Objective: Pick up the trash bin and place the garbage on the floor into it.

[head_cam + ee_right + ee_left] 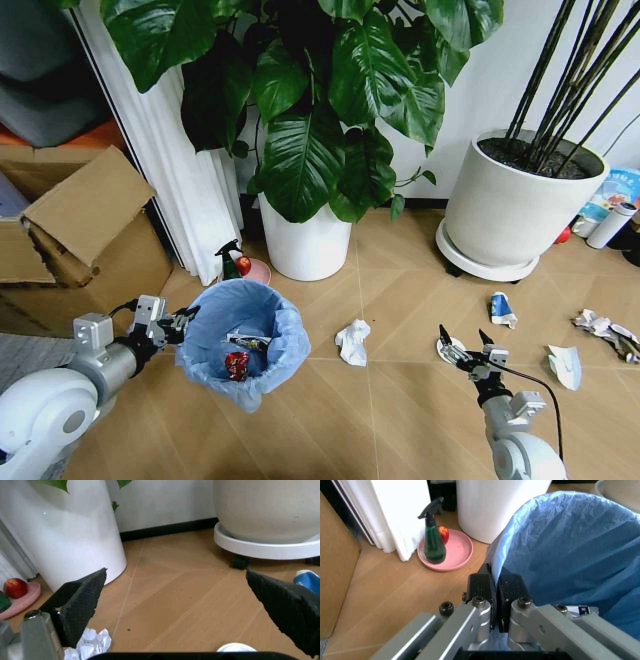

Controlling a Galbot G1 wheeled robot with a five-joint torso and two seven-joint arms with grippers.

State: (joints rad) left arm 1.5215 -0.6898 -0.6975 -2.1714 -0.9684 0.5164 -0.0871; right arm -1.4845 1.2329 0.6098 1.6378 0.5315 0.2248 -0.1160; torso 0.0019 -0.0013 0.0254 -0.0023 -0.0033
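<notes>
The left gripper (183, 325) is clamped on the rim of the bin (243, 340), its fingers (482, 587) pinched tight together over the blue bag's edge, and the bin hangs tilted off the floor (400, 400) in front of the robot, to its left. Down inside the bag I can see a red wrapper (237, 364) and a pale scrap (249, 341). The right gripper (463, 345) hovers well above the floor with its fingers (80, 600) spread wide, over a white disc (447, 350) whose edge peeks out beneath it. A crumpled paper (352, 341) lies between the bin and that gripper. Farther to the right sit a blue-white wrapper (502, 308), a flat white piece (565, 365) and a crushed mixed wrapper (606, 332) near the edge. Behind the bin, a green spray bottle (434, 540) stands on a pink saucer (452, 553) with a red ball (443, 533) beside it, next to a white plant pot (306, 243). A bigger pot (515, 205) on a wheeled base stands at the back right, and a cardboard box (80, 235) sits open at the left.
</notes>
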